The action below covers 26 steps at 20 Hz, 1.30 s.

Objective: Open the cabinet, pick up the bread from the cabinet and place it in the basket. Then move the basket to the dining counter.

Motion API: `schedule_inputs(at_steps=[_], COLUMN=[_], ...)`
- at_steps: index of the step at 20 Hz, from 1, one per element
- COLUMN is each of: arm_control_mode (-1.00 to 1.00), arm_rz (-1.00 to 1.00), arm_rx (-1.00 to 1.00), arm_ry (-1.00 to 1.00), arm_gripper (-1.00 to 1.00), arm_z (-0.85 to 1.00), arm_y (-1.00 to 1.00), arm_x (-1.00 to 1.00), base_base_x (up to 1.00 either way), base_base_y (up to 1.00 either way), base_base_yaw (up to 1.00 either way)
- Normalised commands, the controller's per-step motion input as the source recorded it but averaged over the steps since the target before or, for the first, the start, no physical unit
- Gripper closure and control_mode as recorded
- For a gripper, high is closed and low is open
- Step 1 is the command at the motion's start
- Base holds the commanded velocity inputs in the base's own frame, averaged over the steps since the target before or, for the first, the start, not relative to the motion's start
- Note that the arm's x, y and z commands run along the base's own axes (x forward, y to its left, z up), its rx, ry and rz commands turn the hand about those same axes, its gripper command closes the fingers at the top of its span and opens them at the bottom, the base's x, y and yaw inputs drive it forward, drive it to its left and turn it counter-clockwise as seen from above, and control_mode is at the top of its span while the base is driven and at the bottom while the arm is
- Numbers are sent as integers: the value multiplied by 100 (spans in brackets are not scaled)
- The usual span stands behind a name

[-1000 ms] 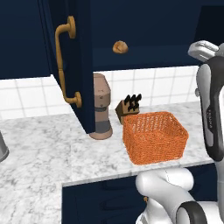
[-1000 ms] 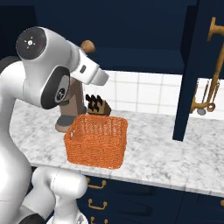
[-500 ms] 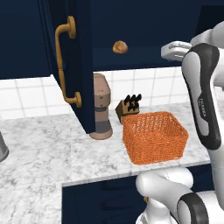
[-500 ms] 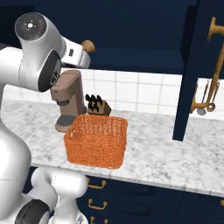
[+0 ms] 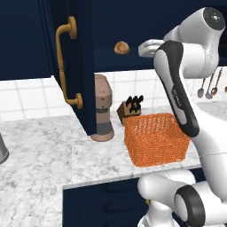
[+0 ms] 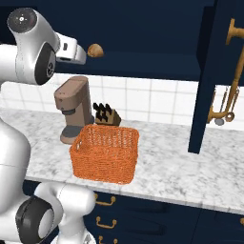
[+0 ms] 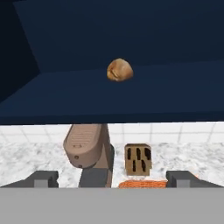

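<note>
The cabinet point(image 5: 73, 66) stands open, its navy doors swung out to both sides. On its dark shelf point(image 7: 109, 94) lies the bread point(image 5: 121, 47) point(image 6: 95, 50) point(image 7: 119, 70), a small golden-brown roll. My gripper point(image 7: 113, 179) point(image 5: 142, 48) point(image 6: 81, 56) is open, level with the shelf and a short way in front of the bread, with nothing between its fingers point(image 7: 41, 178). Below, the orange basket point(image 5: 155, 138) point(image 6: 106, 152) sits on the marble worktop with nothing in it. The dining counter is out of view.
A brown coffee machine point(image 5: 103, 108) point(image 6: 74, 107) and a knife block point(image 5: 131, 107) point(image 7: 138, 161) stand behind the basket. The left door with its brass handle point(image 5: 66, 66) juts over the worktop point(image 5: 44, 155). Utensils point(image 6: 221, 107) hang on the tiled wall beside the right door point(image 6: 209, 71).
The jaws have gone from shut to wide open. The arm has swung from the right side toward the open cabinet, bringing the hand close in front of the bread.
</note>
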Motion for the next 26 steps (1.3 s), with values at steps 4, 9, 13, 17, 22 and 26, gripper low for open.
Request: schedule_inputs(at_steps=[4, 9, 13, 17, 22, 26], arm_control_mode=[-100, -100, -100, -100, -100, -100], arm_rz=[-8, -5, -2, -2, -1, 0], arm_rx=[0, 0, 0, 0, -2, -4], arm_ry=[0, 0, 0, 0, 0, 9], arm_gripper=[-100, -100, -100, -100, -100, -100], arm_z=[0, 0, -2, -3, -8, -19], arm_y=[9, 18, 12, 0, 1, 0], arm_x=[47, 51, 57, 62, 64, 67], base_base_x=[0, 0, 0, 0, 0, 0], base_base_y=[0, 0, 0, 0, 0, 0], base_base_yaw=[0, 0, 0, 0, 0, 0])
